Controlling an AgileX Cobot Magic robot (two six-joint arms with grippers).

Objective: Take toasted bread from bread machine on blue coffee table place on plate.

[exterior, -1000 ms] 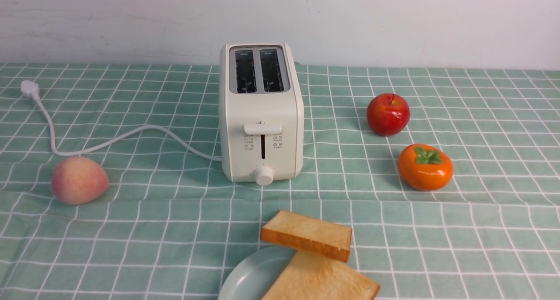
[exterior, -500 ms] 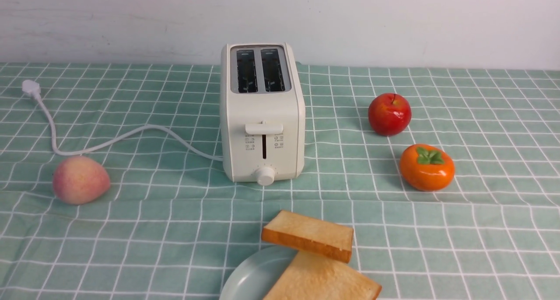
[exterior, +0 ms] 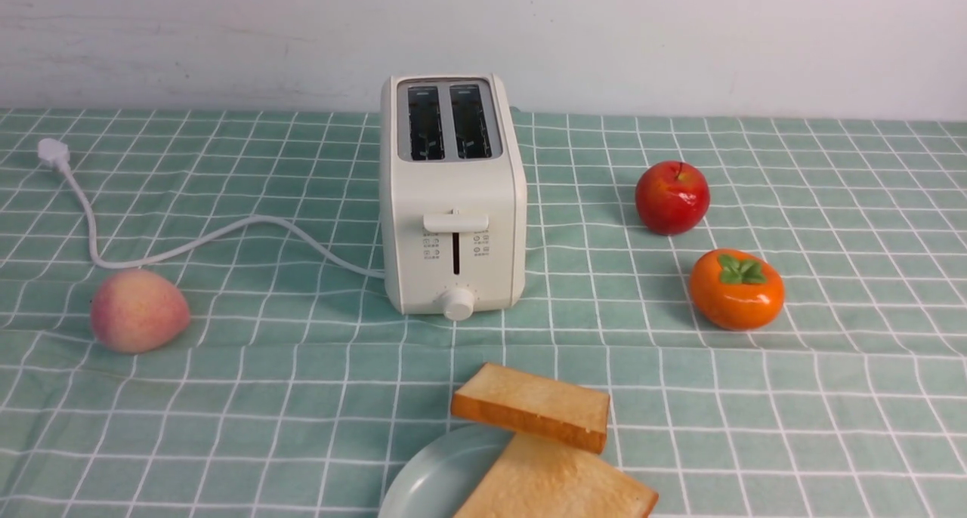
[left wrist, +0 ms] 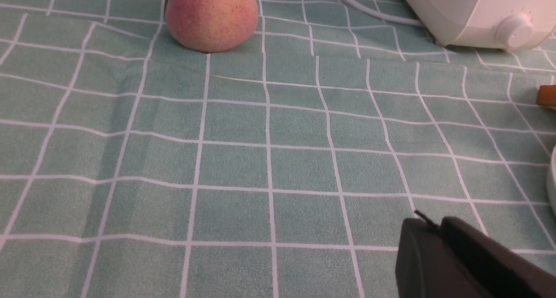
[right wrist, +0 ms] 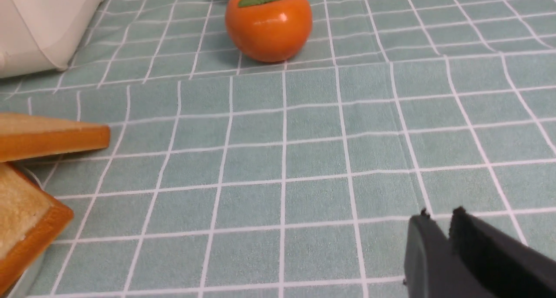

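Two slices of toasted bread lie at the near edge of the blue coffee table (exterior: 227, 397). One slice (exterior: 555, 484) rests flat on the pale plate (exterior: 430, 480). The other slice (exterior: 532, 405) leans on it, overhanging the plate's far rim. Both slots of the cream bread machine (exterior: 452, 201) are empty. Neither arm shows in the front view. In the left wrist view my left gripper (left wrist: 434, 222) hangs shut above bare cloth, left of the plate. In the right wrist view my right gripper (right wrist: 438, 213) hovers right of the toast (right wrist: 47, 135), its tips slightly parted and holding nothing.
A peach (exterior: 138, 310) sits at the left beside the toaster's white cord (exterior: 189, 242) and plug (exterior: 51, 153). A red apple (exterior: 671, 198) and an orange persimmon (exterior: 736, 288) stand to the right. A pale wall closes the back.
The whole front picture has shifted a few pixels to the right. Toast, plate, toaster and fruit keep their places relative to each other.
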